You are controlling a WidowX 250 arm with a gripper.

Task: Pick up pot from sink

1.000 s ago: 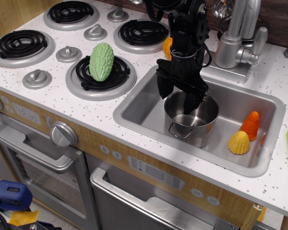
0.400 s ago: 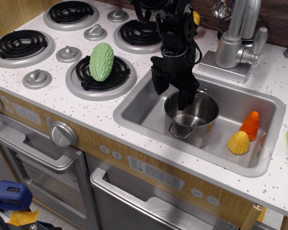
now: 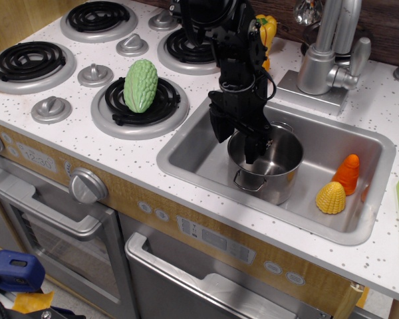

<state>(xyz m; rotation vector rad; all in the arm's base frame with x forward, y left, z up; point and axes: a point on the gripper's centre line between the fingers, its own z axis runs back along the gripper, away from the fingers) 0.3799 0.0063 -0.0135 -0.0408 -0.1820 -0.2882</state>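
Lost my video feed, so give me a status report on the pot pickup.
Gripper open, straddling the pot's left rim. Pot upright in the sink, not lifted. Yellow corn and orange toy sit apart, right side.

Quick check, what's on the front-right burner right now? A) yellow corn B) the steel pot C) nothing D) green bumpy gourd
D: the green bumpy gourd lies on the front-right burner, while the pot sits in the sink and the yellow corn lies at the sink's right end.

Shiny steel pot [image 3: 272, 169], silver sink [image 3: 199, 156], white speckled counter [image 3: 379, 259], black pincer [image 3: 234, 139].
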